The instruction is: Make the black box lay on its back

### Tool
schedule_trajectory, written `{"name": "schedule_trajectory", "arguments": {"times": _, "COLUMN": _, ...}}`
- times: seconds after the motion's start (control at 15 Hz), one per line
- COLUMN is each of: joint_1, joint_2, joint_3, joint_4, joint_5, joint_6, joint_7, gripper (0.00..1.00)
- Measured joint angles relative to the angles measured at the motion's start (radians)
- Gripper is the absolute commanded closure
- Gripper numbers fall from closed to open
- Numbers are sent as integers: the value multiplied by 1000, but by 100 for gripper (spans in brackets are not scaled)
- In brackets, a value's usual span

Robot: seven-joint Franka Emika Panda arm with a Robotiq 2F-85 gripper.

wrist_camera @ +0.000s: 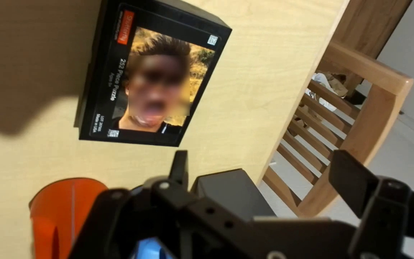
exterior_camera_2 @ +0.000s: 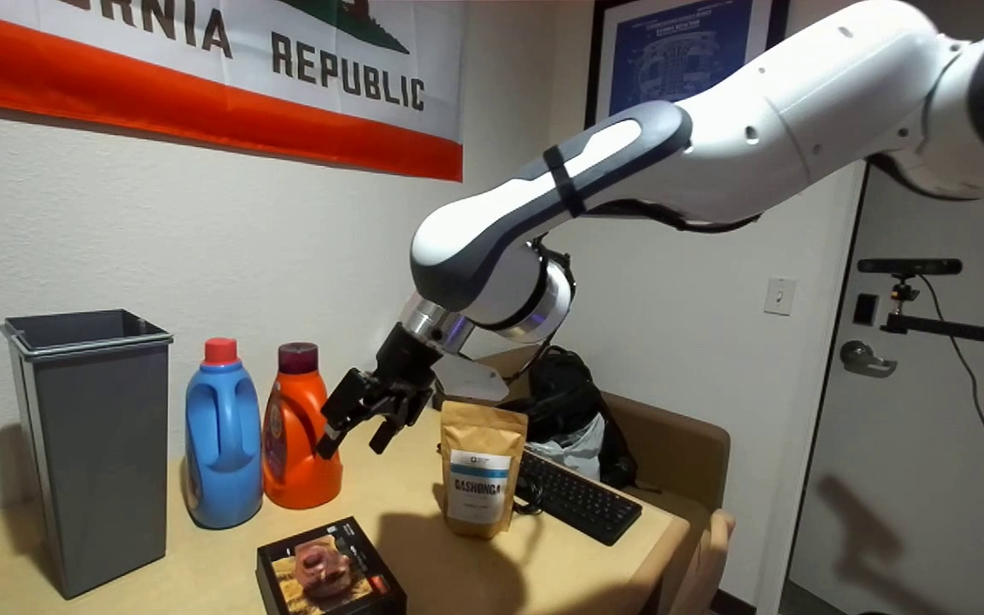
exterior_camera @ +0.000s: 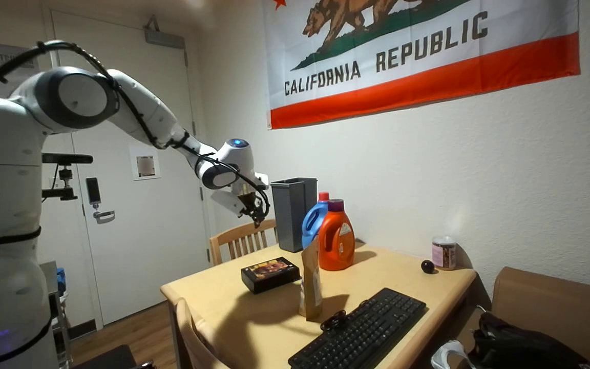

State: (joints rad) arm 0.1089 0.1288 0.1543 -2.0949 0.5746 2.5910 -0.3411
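Observation:
The black box (exterior_camera: 270, 275) lies flat on the wooden table, with its broad picture face up. In an exterior view it sits at the bottom edge of the frame (exterior_camera_2: 331, 571), partly cut off. In the wrist view the box (wrist_camera: 156, 82) is at the upper left, and its printed face shows a photo and small text. My gripper (exterior_camera: 258, 224) is raised above the table, apart from the box. Its fingers are spread with nothing between them in the exterior view (exterior_camera_2: 354, 446) and in the wrist view (wrist_camera: 261, 154).
A tall dark grey bin (exterior_camera_2: 103, 453), a blue bottle (exterior_camera_2: 223, 436) and an orange bottle (exterior_camera_2: 300, 436) stand near the wall. A brown pouch (exterior_camera_2: 482, 470) stands upright beside the box. A black keyboard (exterior_camera: 361, 333), a jar (exterior_camera: 444, 253) and wooden chairs (exterior_camera: 244, 240) are around.

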Motion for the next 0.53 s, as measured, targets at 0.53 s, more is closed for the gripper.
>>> {"name": "schedule_trajectory", "arguments": {"times": 0.53, "joint_1": 42, "joint_2": -336, "joint_3": 22, "joint_4": -260, "joint_5": -370, "joint_6": 48, "joint_7": 368, "gripper": 0}}
